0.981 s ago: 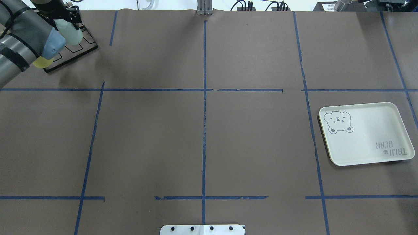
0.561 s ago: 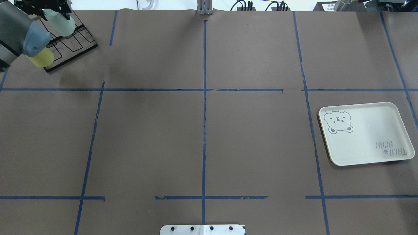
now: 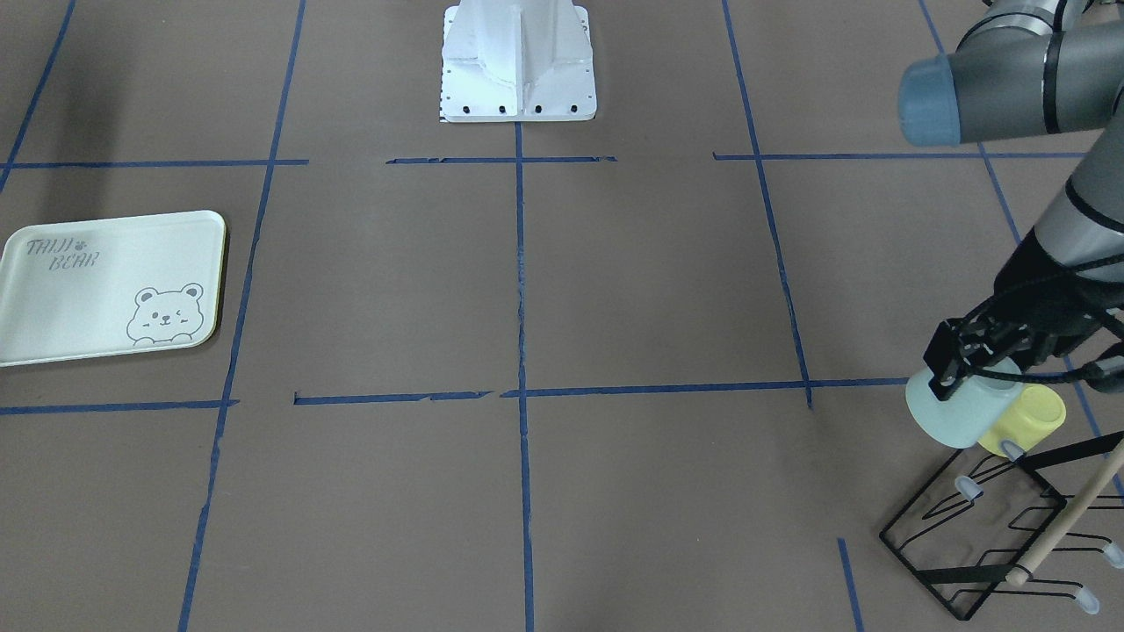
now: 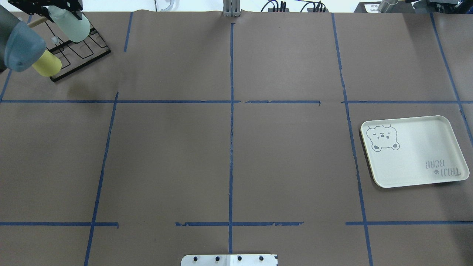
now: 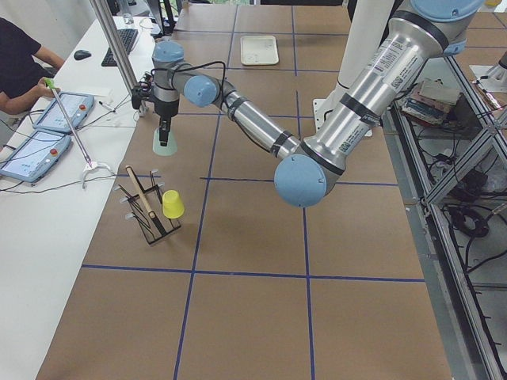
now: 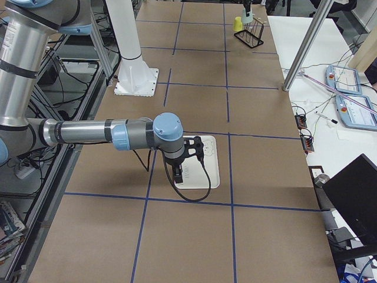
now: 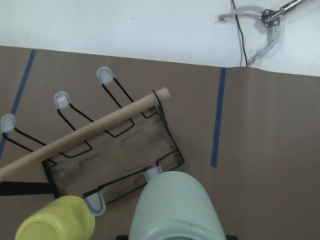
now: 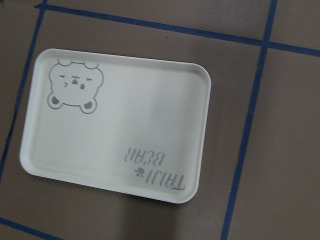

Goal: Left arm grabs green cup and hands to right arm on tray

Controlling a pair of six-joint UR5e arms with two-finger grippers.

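The likeliest trouble from here is a slip: the green cup [image 3: 960, 414] is smooth, tapered plastic, and the left tool [image 3: 948, 384] pinches it only near one end, so a quick swing across the table [image 4: 288, 159] could let it twist or slide out of the grip. A second risk is a snag, since the cup hangs in the air just beside the black wire rack [image 3: 983, 535], whose capped pegs and wooden rod [image 3: 1067, 518] stick up, and the yellow cup [image 3: 1029, 421] sits on a peg right next to it; a low or sideways path could knock any of these. The hand-over itself is also chancy (the right tool [image 6: 179, 168] waits above the tray [image 3: 53, 290], well apart from the cup at the opposite end of the table), because both tools must meet on a small, handleless body, and a release before the second grip is firm would drop it. Whether the right tool is spread or closed I cannot tell, as only the side view shows it. The cup looks pale mint green and smooth along its wall in the left wrist view, and it is unmarked; it is tilted in the grip, and which end faces down is hard to tell.
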